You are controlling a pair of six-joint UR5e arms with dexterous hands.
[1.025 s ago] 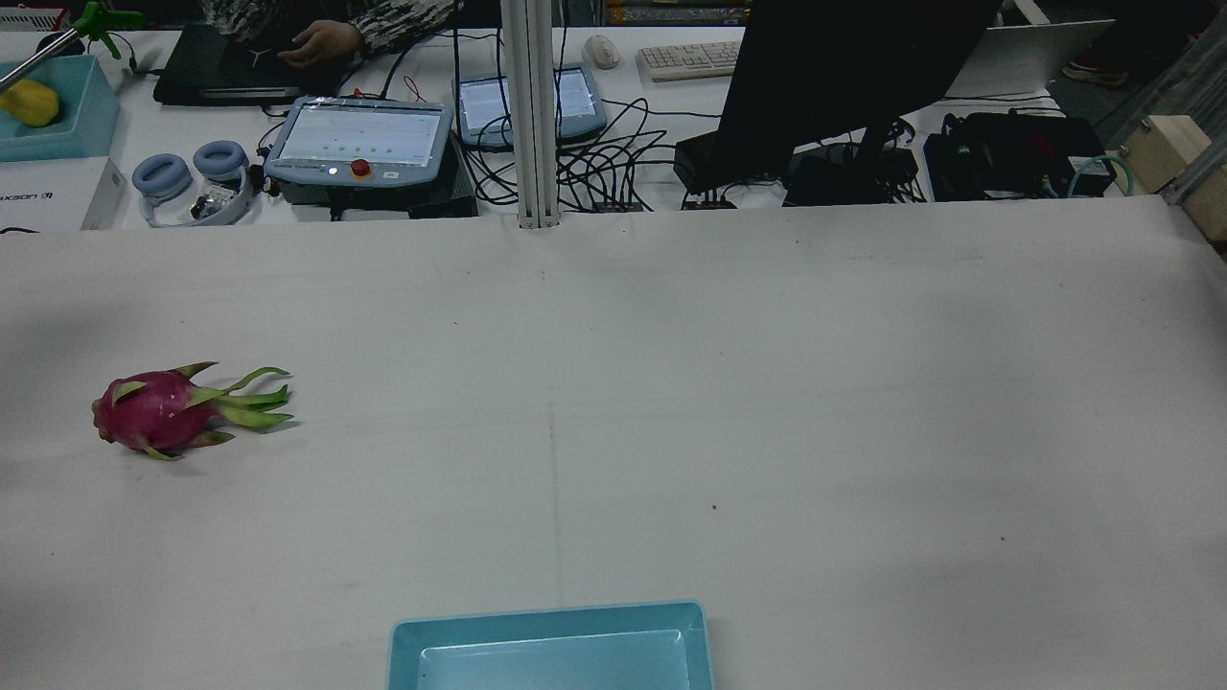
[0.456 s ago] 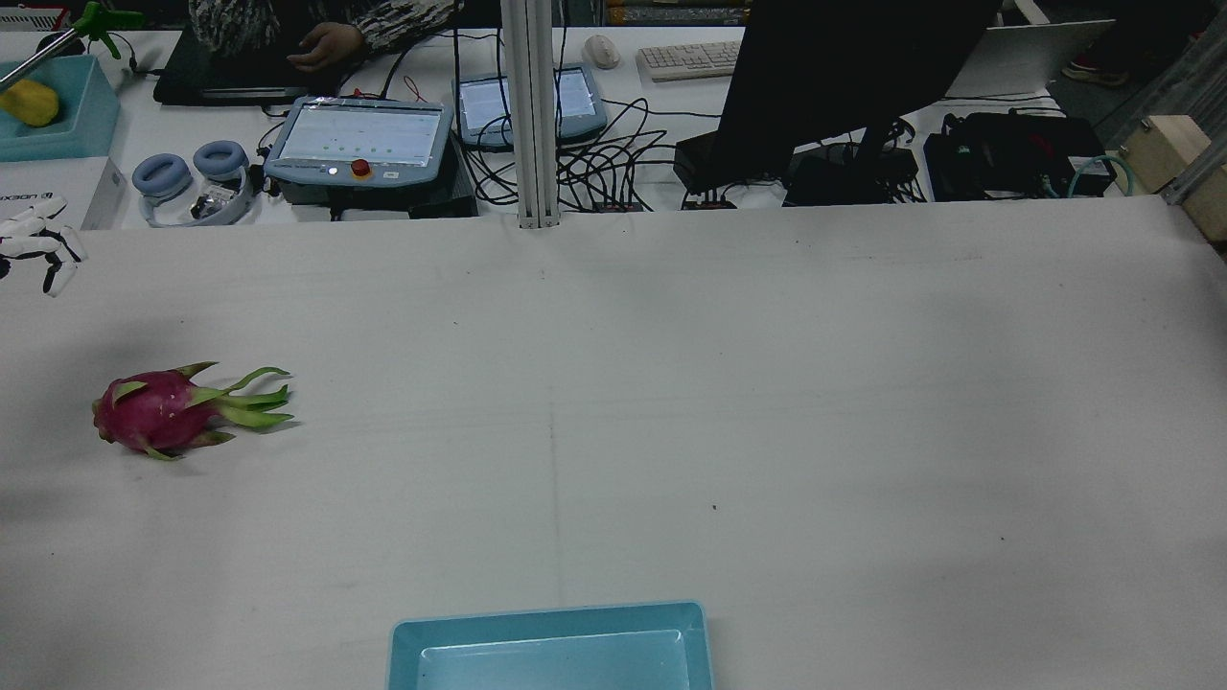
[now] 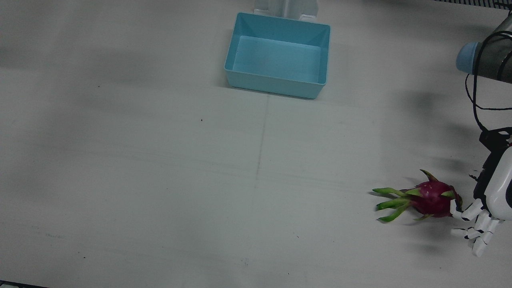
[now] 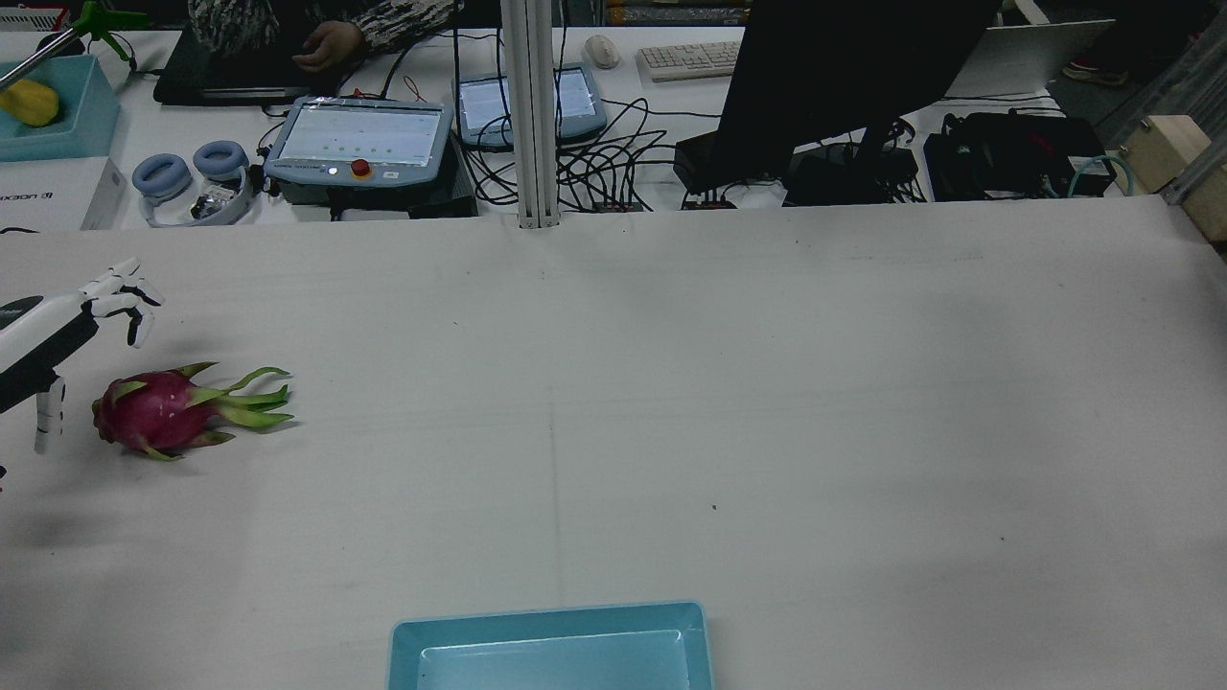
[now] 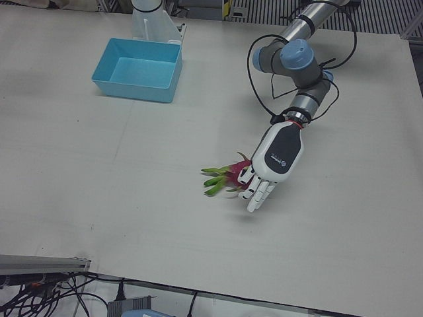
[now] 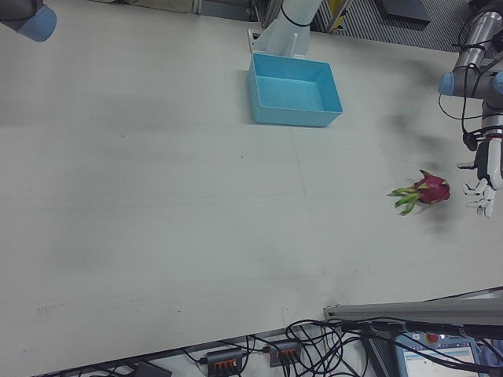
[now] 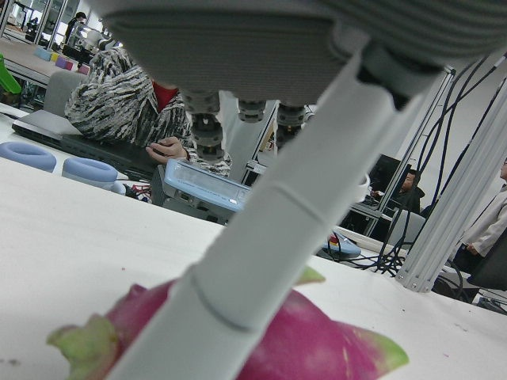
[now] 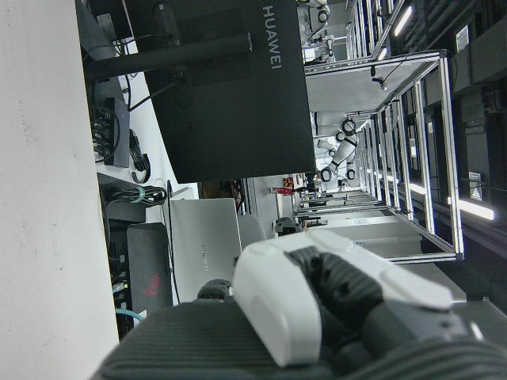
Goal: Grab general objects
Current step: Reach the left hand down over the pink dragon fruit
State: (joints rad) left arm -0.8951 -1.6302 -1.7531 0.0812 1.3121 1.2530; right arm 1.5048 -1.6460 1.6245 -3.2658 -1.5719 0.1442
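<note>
A pink dragon fruit with green leaf tips lies on its side on the white table. It also shows in the rear view, the left-front view and the right-front view. My left hand is open with fingers spread, hovering just beside the fruit's round end, and holds nothing. It shows in the rear view and the left-front view. In the left hand view a finger crosses in front of the fruit. Only a finger of my right hand shows, away from the fruit.
An empty light-blue bin stands mid-table near the pedestals, far from the fruit; it shows in the rear view. Beyond the table's far edge are a pendant, cables and a monitor.
My left hand has come in from the rear view's left edge and moved down and inward to the dragon fruit's round end. The fruit has not moved.
</note>
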